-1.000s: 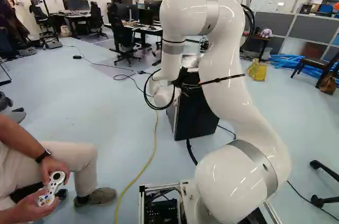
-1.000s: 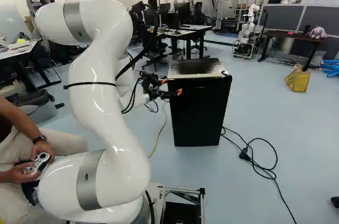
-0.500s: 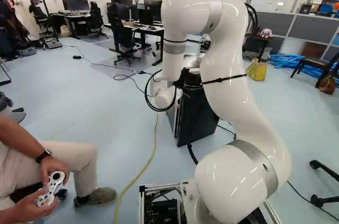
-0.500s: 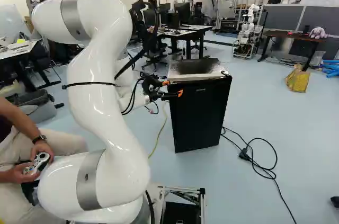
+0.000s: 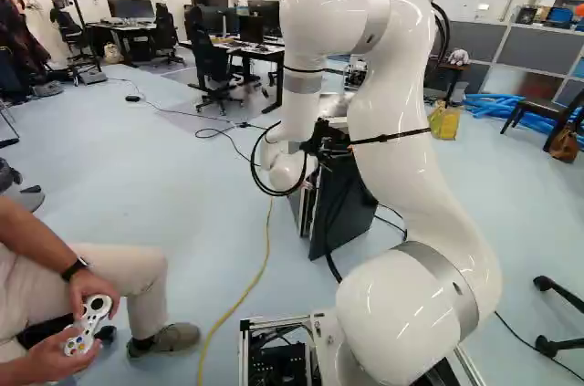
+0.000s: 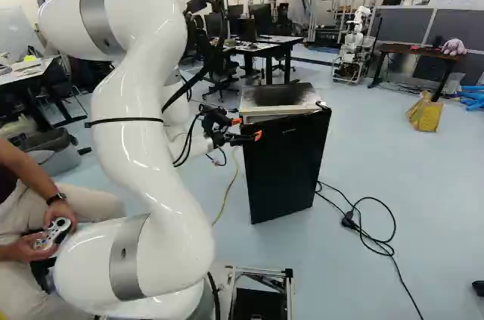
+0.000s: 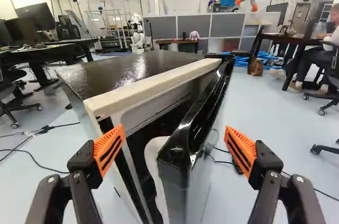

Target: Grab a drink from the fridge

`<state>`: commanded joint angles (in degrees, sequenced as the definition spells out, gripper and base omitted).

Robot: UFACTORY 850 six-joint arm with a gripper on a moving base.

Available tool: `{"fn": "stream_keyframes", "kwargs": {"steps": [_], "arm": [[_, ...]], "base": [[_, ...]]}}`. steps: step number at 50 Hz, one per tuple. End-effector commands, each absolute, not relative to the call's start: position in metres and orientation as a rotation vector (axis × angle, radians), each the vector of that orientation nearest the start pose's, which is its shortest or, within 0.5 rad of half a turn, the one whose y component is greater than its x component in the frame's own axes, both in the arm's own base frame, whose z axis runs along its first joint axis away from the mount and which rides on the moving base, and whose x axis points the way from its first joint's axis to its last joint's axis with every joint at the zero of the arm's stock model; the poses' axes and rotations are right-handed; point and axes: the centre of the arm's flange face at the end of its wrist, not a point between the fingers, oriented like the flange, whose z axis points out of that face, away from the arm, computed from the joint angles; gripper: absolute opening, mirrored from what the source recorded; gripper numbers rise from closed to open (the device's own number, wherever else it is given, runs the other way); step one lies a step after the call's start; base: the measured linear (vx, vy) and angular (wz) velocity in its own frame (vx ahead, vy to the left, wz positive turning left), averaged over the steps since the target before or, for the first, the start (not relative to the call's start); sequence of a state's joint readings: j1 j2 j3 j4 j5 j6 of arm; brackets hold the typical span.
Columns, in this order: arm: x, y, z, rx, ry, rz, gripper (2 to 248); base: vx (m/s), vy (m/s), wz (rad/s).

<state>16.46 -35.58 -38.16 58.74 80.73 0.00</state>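
Clock for the gripper: 12 is straight ahead of it; for the base, straight ahead of the base.

Nearest, we note the gripper (image 7: 175, 142), its two fingers wide apart. The free edge of the black door (image 7: 204, 110) lies between them, one finger toward the opening, the other beyond the outer face. We see no clamp on it; whether the inner finger touches, we cannot tell.

Door ajar, its white lining (image 7: 157, 163) showing at 12 o'clock. The fridge (image 7: 130, 73) runs off toward 11 from the gripper, about 12 from the base.

Drink: not visible; we presume it is inside.

Farther: black cord (image 6: 378, 222) on the floor at 1 from the base; beyond, yellow bag (image 6: 426, 114), also near 1, and another robot (image 6: 352, 51) between 12 and 1.

Step in hand, our reading: opening the door. Next move should sweep the inner finger toward 3 o'clock, following the hinge arc, until the gripper can enter. Risk: finger slips off, or the fridge drags.
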Motion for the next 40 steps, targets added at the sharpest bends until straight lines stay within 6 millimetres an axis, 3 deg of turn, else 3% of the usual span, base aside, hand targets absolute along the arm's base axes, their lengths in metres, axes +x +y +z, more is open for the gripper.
{"fn": "stream_keyframes", "kwargs": {"steps": [40], "arm": [[0.401, 0.042, 0.255, -2.652, 1.07, -2.245, 247]], "base": [[0.0, 0.0, 0.0]]}}
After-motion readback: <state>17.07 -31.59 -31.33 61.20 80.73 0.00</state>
